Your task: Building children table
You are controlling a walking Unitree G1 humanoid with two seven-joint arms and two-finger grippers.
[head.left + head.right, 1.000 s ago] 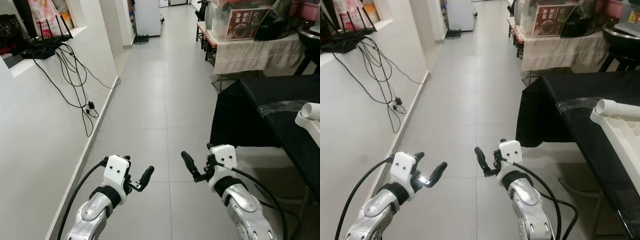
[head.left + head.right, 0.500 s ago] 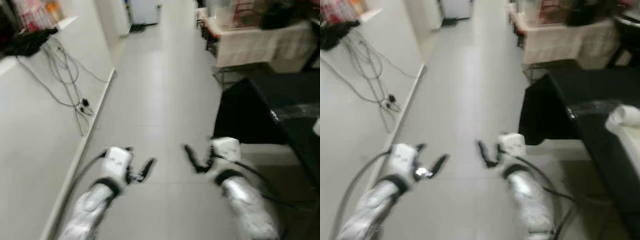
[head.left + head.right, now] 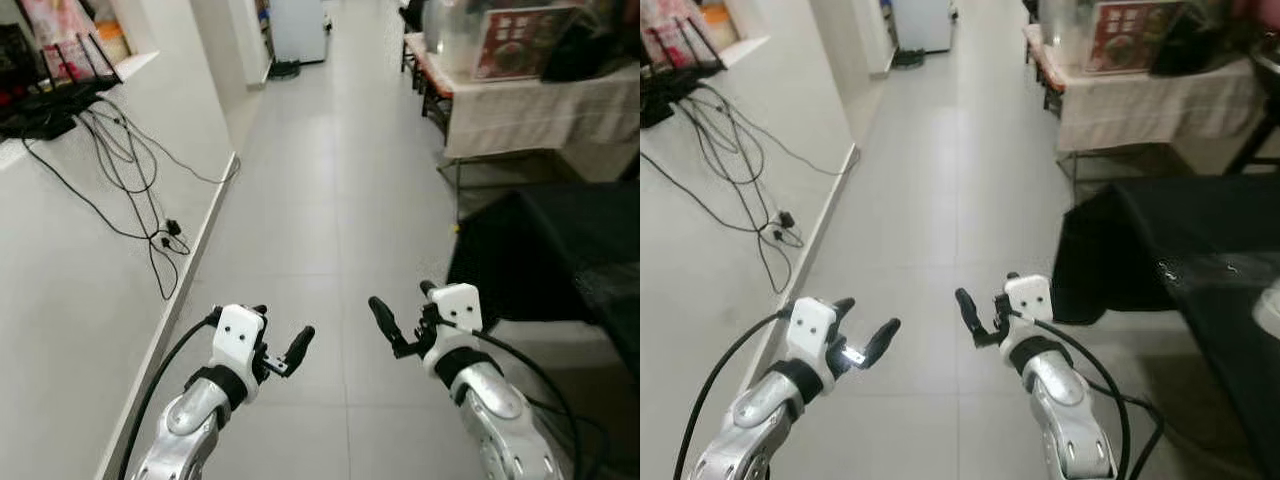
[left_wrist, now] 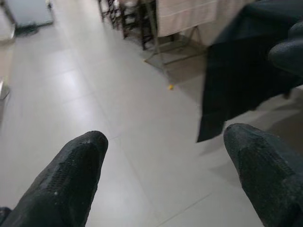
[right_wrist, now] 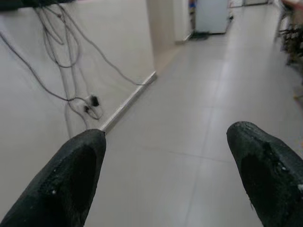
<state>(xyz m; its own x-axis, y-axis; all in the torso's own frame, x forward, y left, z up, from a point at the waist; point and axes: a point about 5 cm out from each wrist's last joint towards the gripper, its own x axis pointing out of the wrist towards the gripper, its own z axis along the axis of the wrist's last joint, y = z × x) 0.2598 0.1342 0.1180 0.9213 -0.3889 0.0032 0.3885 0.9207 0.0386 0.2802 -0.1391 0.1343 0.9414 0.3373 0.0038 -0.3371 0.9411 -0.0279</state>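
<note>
Both claws — left claw, right claw — hang released, empty; black-draped table has slid rightward — robot moving forward, building unstarted.

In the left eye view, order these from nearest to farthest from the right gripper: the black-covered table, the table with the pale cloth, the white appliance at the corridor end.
From the right gripper:
1. Black-covered table, just to its right.
2. Table with the pale cloth, farther ahead on the right.
3. White appliance, at the corridor's far end.

Pale grey tiled floor, black tablecloth, black cables on white wall, black fingers.
</note>
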